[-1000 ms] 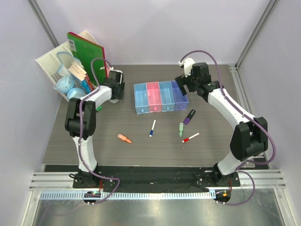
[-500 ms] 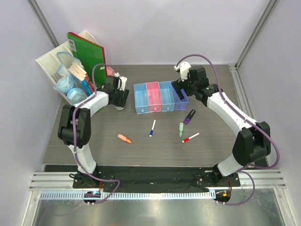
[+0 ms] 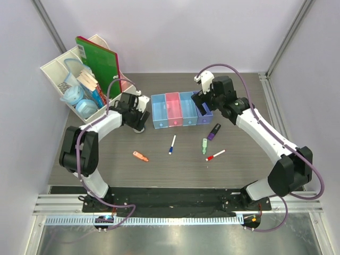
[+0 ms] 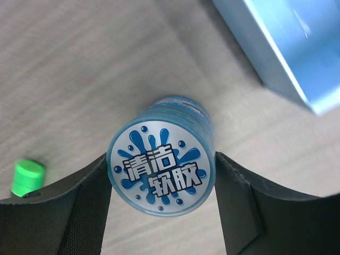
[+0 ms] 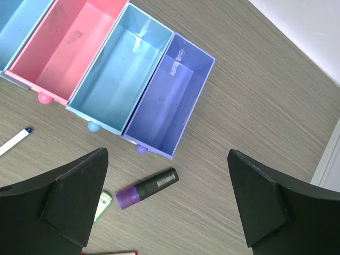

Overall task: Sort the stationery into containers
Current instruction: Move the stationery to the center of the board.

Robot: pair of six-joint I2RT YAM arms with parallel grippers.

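Four joined bins stand mid-table: blue (image 3: 159, 111), pink (image 3: 173, 109), blue (image 3: 186, 108) and purple (image 3: 202, 110). In front of them lie an orange marker (image 3: 140, 156), a blue-white pen (image 3: 172, 144), a green marker (image 3: 204, 145), a red-white pen (image 3: 215, 155) and a purple-black marker (image 3: 214, 132). My right gripper (image 3: 203, 103) is open and empty above the purple bin's (image 5: 169, 101) near end. The purple-black marker (image 5: 146, 188) lies below it. My left gripper (image 3: 139, 119) is shut on a blue round tub (image 4: 162, 172), left of the first blue bin (image 4: 287, 48). A green cap (image 4: 26, 178) lies nearby.
A white desk organiser (image 3: 59, 71) with a green notebook (image 3: 100, 62) and pale blue rolls (image 3: 83, 105) stands at the back left. A metal rail (image 3: 268, 87) runs along the table's right edge. The bins are empty in the right wrist view.
My left gripper has moved from beside the organiser toward the bins and nearer, carrying the tub. My right gripper has moved left to over the purple bin.
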